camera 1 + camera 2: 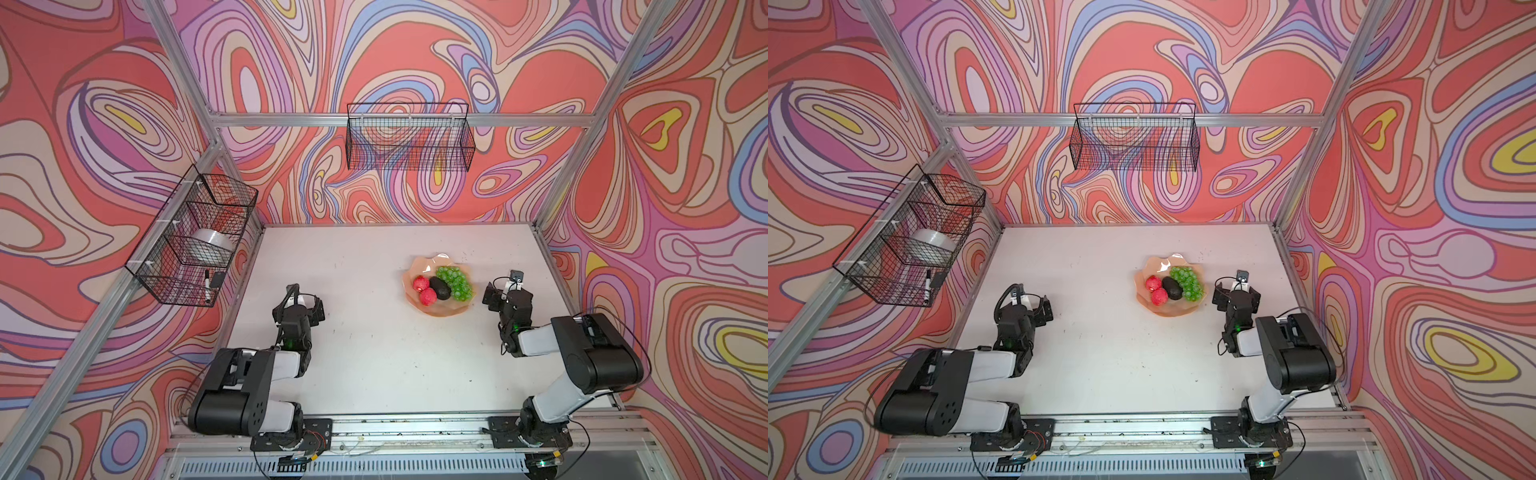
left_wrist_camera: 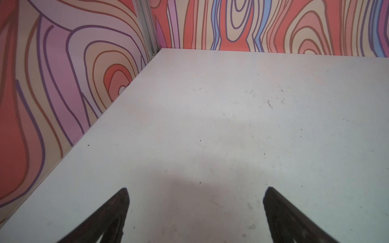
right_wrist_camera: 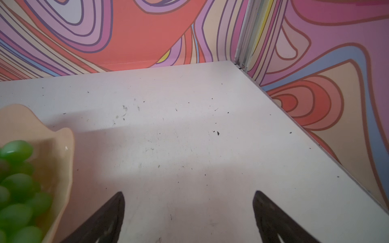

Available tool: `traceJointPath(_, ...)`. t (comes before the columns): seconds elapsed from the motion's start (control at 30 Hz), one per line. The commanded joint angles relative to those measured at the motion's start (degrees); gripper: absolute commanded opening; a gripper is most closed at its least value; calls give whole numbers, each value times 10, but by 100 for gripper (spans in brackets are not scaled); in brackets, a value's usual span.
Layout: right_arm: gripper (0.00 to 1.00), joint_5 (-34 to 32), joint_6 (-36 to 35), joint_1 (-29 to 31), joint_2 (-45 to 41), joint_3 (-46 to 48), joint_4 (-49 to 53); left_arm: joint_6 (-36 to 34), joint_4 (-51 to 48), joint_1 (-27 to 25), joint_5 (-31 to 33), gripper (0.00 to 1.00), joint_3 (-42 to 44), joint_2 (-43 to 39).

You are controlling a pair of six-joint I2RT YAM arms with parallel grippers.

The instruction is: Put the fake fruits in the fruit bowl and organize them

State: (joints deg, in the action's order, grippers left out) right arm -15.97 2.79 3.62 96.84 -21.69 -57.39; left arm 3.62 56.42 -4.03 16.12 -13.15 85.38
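**A:** Fruit status?

**B:** All four pieces are in the bowl. The bowl stands on the worktop, right of centre, about mid-depth.

**A:** Layout inside?

**B:** Two red ones on the left side: far apple and near apple, just beside each other. The avocado lies diagonally in the middle, against both. The grapes fill the right side, against the avocado and reaching the right rim.

**A:** Hands?

**B:** The left hand has its fingers spread wide with nothing between them. Its wrist view shows only bare worktop and the far left corner. In both top views it sits over the left part of the worktop, well apart from the bowl.

**B:** The right hand is also spread wide and carries nothing. It is just right of the bowl, near the rim, and I see no contact. Its wrist view catches the grapes and the bowl wall at one edge.

**A:** Anything else in the cell?

**B:** The side basket hangs on the left wall. It has a white bowl in the middle compartment and a marker in the near one. The back basket hangs on the far wall. The worktop is scuffed, with dark specks.
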Motion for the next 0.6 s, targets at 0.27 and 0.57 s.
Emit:
traceJointPath(0.27,98,0,-13,-3,13,-34,-15,-22,-47,-1,-6,100,-79,28)
traceJointPath(0.57,98,94,-6,-34,11,-43,9,-25,-28,0,-5,100,-75,33)
